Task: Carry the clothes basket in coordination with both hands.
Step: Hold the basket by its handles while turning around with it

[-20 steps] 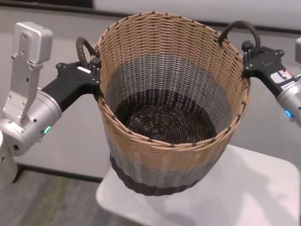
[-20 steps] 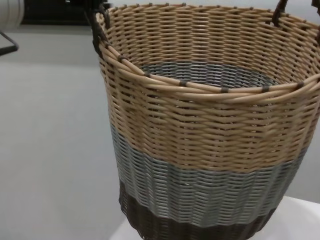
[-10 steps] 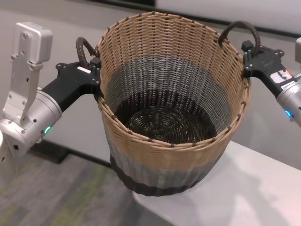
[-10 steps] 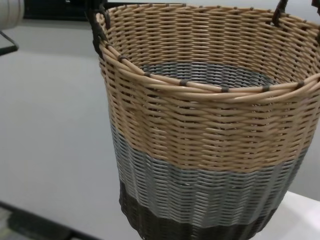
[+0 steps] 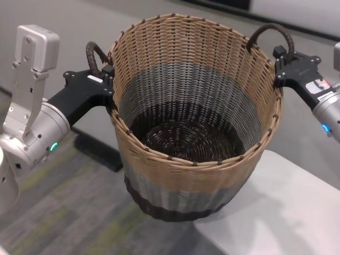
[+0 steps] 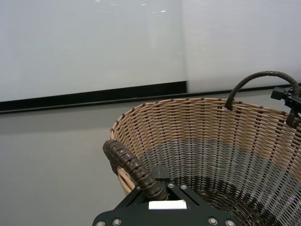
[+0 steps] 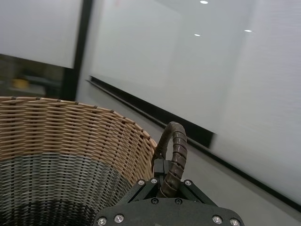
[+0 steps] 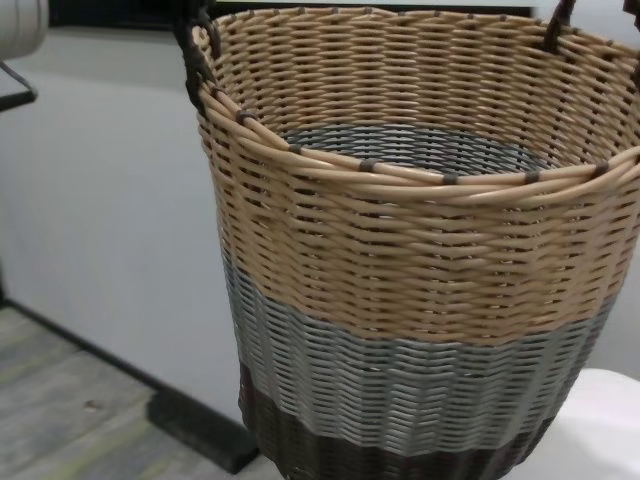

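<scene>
The clothes basket (image 5: 197, 176) hangs in the air between my two arms, upright and with nothing inside; its tan, grey and dark bands fill the chest view (image 8: 400, 260). My left gripper (image 5: 108, 79) is shut on the left dark loop handle (image 5: 94, 55), seen close in the left wrist view as the wrapped handle (image 6: 128, 161) running into the gripper (image 6: 160, 178). My right gripper (image 5: 279, 66) is shut on the right handle (image 5: 272, 30), which in the right wrist view (image 7: 175, 149) passes into the gripper (image 7: 162, 178).
A white table (image 5: 287, 212) lies low at the right, its corner just under the basket's right side (image 8: 612, 420). Grey-green carpet (image 5: 58, 212) spreads below at the left. A dark baseboard (image 5: 98, 151) runs along the foot of a pale wall.
The surroundings have slid right behind the basket: the table went from under it to the lower right, and carpet and baseboard came into view. Both grips on the handles are unchanged.
</scene>
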Tool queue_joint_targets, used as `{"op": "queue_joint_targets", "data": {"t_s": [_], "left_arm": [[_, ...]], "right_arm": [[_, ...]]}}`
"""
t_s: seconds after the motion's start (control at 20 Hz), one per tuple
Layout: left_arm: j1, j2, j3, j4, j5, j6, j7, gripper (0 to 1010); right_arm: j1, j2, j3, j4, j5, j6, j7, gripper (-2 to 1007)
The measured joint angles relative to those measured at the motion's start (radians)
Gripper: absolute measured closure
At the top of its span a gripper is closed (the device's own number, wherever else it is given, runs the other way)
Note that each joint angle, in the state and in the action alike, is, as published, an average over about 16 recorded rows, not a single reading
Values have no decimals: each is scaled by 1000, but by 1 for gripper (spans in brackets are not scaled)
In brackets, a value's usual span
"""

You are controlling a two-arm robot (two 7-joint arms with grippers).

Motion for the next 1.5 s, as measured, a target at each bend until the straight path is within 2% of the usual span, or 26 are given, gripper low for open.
{"op": "queue_joint_targets", "data": {"t_s": [1.5], "left_arm": [[0, 0, 0, 0, 0, 0, 0, 1010]], "right_arm": [[0, 0, 0, 0, 0, 0, 0, 998]]}}
